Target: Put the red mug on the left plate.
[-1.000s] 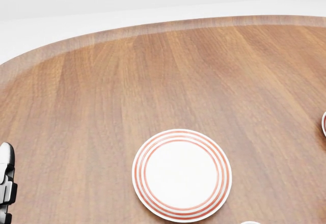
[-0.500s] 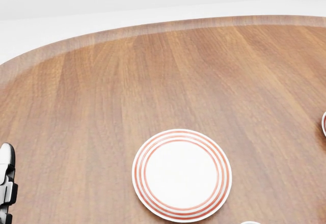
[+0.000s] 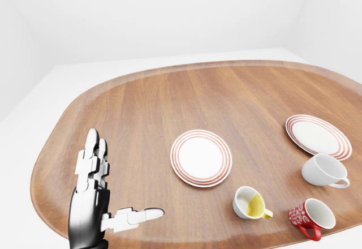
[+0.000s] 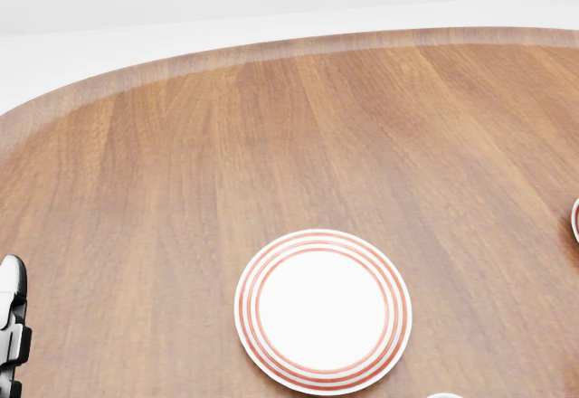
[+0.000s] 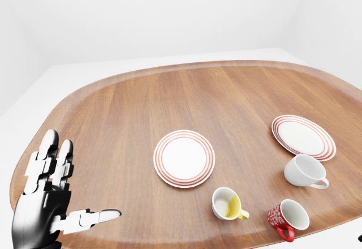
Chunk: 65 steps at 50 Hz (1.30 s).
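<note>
Fingers of our left hand held together, thumb out sideways, lower left; red mug untouched lower right, left plate bare.

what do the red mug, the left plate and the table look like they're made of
Red mug: likely glazed ceramic, glossy red with white pattern, white inside. Left plate: probably glazed ceramic too, smooth white with red rings. Table: wood or wood veneer, visible grain, satin sheen.
</note>
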Tool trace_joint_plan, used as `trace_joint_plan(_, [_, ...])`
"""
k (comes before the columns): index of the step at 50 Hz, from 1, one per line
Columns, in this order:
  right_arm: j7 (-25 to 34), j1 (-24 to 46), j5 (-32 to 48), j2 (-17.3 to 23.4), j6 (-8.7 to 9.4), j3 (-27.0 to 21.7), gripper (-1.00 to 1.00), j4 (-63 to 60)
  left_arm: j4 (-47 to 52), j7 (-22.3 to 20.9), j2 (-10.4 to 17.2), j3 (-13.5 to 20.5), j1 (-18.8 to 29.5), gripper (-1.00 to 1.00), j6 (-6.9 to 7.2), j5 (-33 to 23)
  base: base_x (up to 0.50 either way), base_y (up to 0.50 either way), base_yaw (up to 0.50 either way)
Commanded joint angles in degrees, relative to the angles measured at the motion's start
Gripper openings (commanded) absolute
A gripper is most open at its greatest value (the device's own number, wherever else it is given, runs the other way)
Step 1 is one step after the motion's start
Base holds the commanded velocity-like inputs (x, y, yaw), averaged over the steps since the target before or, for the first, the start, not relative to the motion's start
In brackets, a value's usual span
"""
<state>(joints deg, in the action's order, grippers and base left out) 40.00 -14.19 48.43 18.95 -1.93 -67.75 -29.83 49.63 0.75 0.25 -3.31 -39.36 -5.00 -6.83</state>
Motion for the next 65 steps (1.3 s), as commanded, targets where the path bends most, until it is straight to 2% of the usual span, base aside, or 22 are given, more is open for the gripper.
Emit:
trace_joint_plan(1, [0.0, -0.05, 0.23, 0.02, 0.05, -0.06, 1.0, 0.17, 0.01, 0.04, 0.03, -0.02, -0.05, 1.0, 0.0, 0.0, 0.0, 0.0, 0.0])
trace_joint_plan(23, [0.0, -0.06, 0.23, 0.02, 0.05, -0.06, 1.0, 0.17, 0.01, 0.06, 0.05, -0.03, -0.05, 1.0, 0.0, 0.0, 0.0, 0.0, 0.0])
trace_joint_plan(24, [0.0, -0.59, 1.68, -0.01, -0.43, 0.07, 1.0, 2.3, -0.06, 0.05, 0.06, 0.01, -0.2, 1.0, 0.0, 0.1, 0.0, 0.0, 0.0])
trace_joint_plan(25, [0.0, 5.97, 15.19, 1.9, 2.79, 13.51, 1.0, 20.43, -0.2, 0.0, 0.05, -0.22, 0.72, 1.0, 0.0, -0.34, 0.0, 0.0, 0.0])
trace_joint_plan(26, [0.0, 5.73, 14.8, 2.93, 4.23, 15.34, 1.0, 22.22, -0.17, 0.05, 0.1, -0.26, 0.81, 1.0, 0.0, -0.37, 0.0, 0.0, 0.0])
trace_joint_plan(27, [0.0, 5.36, 14.36, 3.31, 4.86, 15.96, 1.0, 22.34, -0.17, 0.08, 0.13, -0.28, 0.82, 1.0, 0.0, -0.37, 0.0, 0.0, 0.0])
trace_joint_plan(33, [0.0, 4.38, 13.24, 4.14, 6.34, 17.3, 1.0, 22.28, -0.16, 0.16, 0.2, -0.31, 0.82, 1.0, 0.0, -0.36, 0.0, 0.0, 0.0])
trace_joint_plan(43, [0.0, 3.69, 12.42, 4.75, 6.93, 18.25, 1.0, 22.22, -0.16, 0.24, 0.28, -0.34, 0.82, 1.0, 0.0, -0.36, 0.0, 0.0, 0.0])
trace_joint_plan(44, [0.0, 4.63, 12.37, 5.14, 6.93, 19.85, 1.0, 26.1, -0.26, 0.23, 0.3, -0.33, 1.0, 1.0, 0.0, -0.32, 0.0, 0.0, 0.0])
trace_joint_plan(46, [0.0, 4.47, 12.01, 5.46, 6.93, 20.33, 1.0, 26.46, -0.27, 0.24, 0.31, -0.33, 1.01, 1.0, 0.0, -0.31, 0.0, 0.0, 0.0])
trace_joint_plan(47, [0.0, 9.39, 12.51, 6.98, 6.93, 24.6, 1.0, 40.69, -0.59, 0.25, 0.32, -0.55, 1.5, 1.0, 0.0, -0.6, 0.0, 0.0, 0.0])
trace_joint_plan(48, [0.0, 14.7, 11.13, 6.96, 5.81, 34.59, 1.0, 52.54, -0.7, 0.24, 0.4, -0.41, 1.6, 1.0, 0.0, -0.43, 0.0, 0.0, 0.0])
trace_joint_plan(50, [0.0, 14.37, 8.11, 8.5, 6.93, 37.97, 1.0, 54.07, -0.72, 0.24, 0.42, -0.49, 1.68, 1.0, 0.0, -0.52, 0.0, 0.0, 0.0])
trace_joint_plan(65, [0.0, 13.15, 3.55, 11.03, 6.93, 42.49, 1.0, 55.01, -0.58, 0.29, 0.54, -0.52, 1.69, 1.0, 0.0, -0.53, 0.0, 0.0, 0.0])
